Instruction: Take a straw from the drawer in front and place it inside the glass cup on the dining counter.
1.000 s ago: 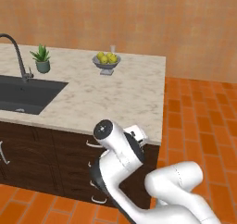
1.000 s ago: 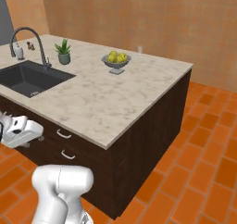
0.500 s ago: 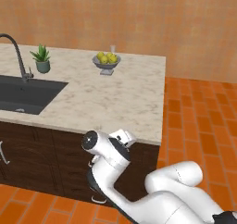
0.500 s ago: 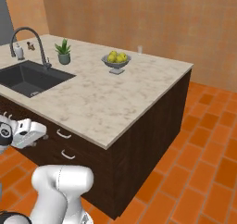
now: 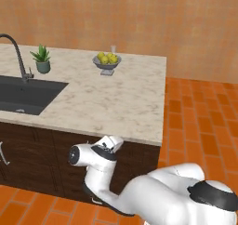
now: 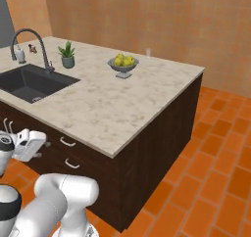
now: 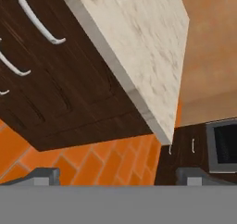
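Note:
The drawer (image 7: pixel 69 47) is shut, its curved silver handle (image 7: pixel 39 21) showing in the hand view under the counter's edge. Two more handles (image 6: pixel 67 142) mark the stacked drawer fronts in the right base view. My gripper (image 7: pixel 118 179) is open with nothing between its fingers, held low in front of these dark-brown cabinets. It points slantwise down toward them, a short way off the fronts (image 6: pixel 43 144). The glass cup (image 5: pixel 113 49) stands upright at the far edge of the dining counter (image 5: pixel 116 103), just behind the bowl of lemons; it is also the glass cup (image 6: pixel 148 52) in the right base view. The straw is hidden.
A grey footed bowl of lemons (image 5: pixel 107 61) and a small potted plant (image 5: pixel 42 59) stand on the counter. A dark sink (image 5: pixel 23 94) with a curved faucet (image 5: pixel 18 56) lies to the left. Orange tiled floor (image 5: pixel 200 126) spreads to the right of the island.
The arm has folded lower, and the hand has sunk down and a little left, from counter-edge height to in front of the drawer fronts. The jaws have stayed open.

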Available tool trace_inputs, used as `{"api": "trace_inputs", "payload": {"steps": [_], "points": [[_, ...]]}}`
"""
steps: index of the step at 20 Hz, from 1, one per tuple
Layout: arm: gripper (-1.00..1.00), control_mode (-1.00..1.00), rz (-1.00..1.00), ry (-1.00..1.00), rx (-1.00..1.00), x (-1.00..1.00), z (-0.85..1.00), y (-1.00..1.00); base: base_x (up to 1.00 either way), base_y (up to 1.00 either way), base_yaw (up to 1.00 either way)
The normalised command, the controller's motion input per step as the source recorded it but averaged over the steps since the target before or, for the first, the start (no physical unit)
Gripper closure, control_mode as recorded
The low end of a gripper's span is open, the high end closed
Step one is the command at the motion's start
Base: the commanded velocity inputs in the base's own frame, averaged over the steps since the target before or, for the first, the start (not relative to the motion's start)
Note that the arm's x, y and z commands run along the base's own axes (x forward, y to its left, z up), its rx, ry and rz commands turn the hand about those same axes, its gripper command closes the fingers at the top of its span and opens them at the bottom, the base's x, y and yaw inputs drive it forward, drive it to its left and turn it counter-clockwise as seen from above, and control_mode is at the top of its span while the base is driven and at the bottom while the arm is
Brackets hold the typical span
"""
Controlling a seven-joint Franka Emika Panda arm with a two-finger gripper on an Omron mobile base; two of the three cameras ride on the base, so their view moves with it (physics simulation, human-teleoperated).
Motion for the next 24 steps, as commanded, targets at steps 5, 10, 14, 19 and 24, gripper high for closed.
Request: {"api": "trace_inputs", "payload": {"steps": [5, 10, 14, 19, 24], "points": [[-1.00, -1.00, 0.08, 0.01, 0.00, 0.36, -0.36, 0.00, 0.00, 0.00, 0.00], [-1.00, -1.00, 0.16, 0.00, -0.10, 0.32, -0.27, 0.14, 0.00, 0.00, 0.00], [-1.00, -1.00, 0.21, 0.00, -0.11, 0.21, -0.21, 0.00, 0.00, 0.00, 0.00], [-1.00, -1.00, 0.07, 0.00, -0.04, 0.36, -0.12, 0.13, 0.00, 0.00, 0.00], [-1.00, -1.00, 0.02, 0.00, -0.07, 0.44, -0.30, 0.09, 0.00, 0.00, 0.00]]}}
